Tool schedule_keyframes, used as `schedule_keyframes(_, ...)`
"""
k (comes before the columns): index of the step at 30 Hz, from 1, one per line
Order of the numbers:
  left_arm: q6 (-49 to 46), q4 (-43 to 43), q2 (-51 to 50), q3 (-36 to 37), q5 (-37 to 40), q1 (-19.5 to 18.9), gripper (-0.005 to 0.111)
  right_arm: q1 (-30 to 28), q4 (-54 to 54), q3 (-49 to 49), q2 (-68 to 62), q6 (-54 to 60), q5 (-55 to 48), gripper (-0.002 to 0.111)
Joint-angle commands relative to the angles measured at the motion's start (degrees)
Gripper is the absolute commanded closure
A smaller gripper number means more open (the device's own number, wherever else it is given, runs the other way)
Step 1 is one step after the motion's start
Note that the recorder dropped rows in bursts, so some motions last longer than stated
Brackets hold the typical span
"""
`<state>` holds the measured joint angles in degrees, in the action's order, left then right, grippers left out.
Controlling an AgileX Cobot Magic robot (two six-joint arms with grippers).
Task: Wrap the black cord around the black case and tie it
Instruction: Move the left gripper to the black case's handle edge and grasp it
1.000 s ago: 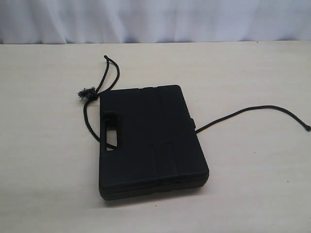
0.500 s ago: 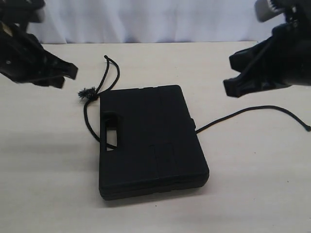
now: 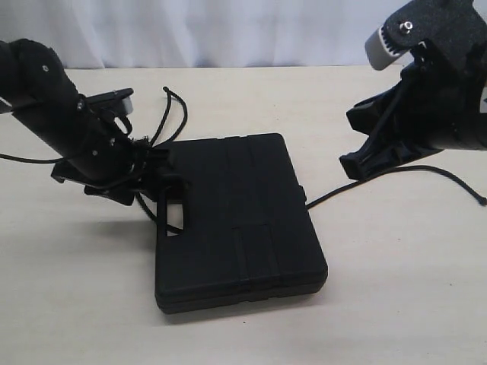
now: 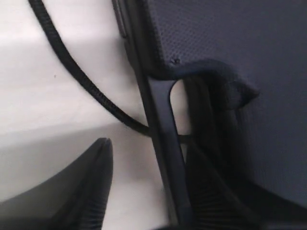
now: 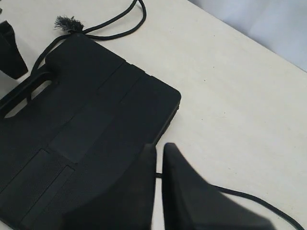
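Note:
The black case lies flat mid-table, its handle slot facing left. The black cord comes out from under the case's right edge and ends in a knotted tip; its other end loops behind the case by the frayed knot. My left gripper is low at the handle, open, its fingers either side of the handle bar, with cord running under the bar. Above the table right of the case, my right gripper is shut and empty, over the cord near the case's edge.
The pale wooden table extends around the case. A white curtain hangs along the far edge. The left arm slants in from the upper left, the right arm from the upper right.
Both arms entered the view. The left gripper dropped from the far left onto the case's handle. The right gripper shifted slightly down and left. Case and cord have not moved.

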<state>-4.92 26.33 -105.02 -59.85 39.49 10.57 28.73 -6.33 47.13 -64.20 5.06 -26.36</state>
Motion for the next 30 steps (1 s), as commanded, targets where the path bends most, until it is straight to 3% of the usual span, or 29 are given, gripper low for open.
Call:
schedule_keyframes(1, -1.3, 3.1, -3.3, -0.5, -3.6, 0.1, 0.061, 0.0, -0.5, 0.5, -0.1, 0.3, 0.4, 0.104)
schedule_keyframes(10, -7.2, 11.0, -7.2, -0.5, -4.3, 0.1, 0.061, 0.0, -0.5, 0.5, -0.1, 0.3, 1.5, 0.104)
schedule_keyframes(19, -8.0, 13.5, -9.4, -0.5, -5.6, 0.1, 0.062, 0.0, -0.5, 0.5, -0.1, 0.3, 1.5, 0.104)
schedule_keyframes(22, -8.9, 13.5, -9.4, -0.5, -5.6, 0.1, 0.076, 0.0, -0.5, 0.5, -0.1, 0.3, 1.5, 0.104)
schedule_keyframes(23, -8.9, 14.5, -9.4, -0.5, -5.6, 0.1, 0.089, 0.0, -0.5, 0.5, -0.1, 0.3, 1.2, 0.104)
schedule_keyframes(26, -9.1, 16.6, -9.4, -0.5, -6.7, 0.1, 0.106, 0.0, -0.5, 0.5, 0.0, 0.3, 1.0, 0.104)
schedule_keyframes(30, -9.3, 21.6, -9.4, -0.5, -10.7, 0.1, 0.107, 0.0, -0.5, 0.5, 2.9, 0.3, 0.6, 0.104)
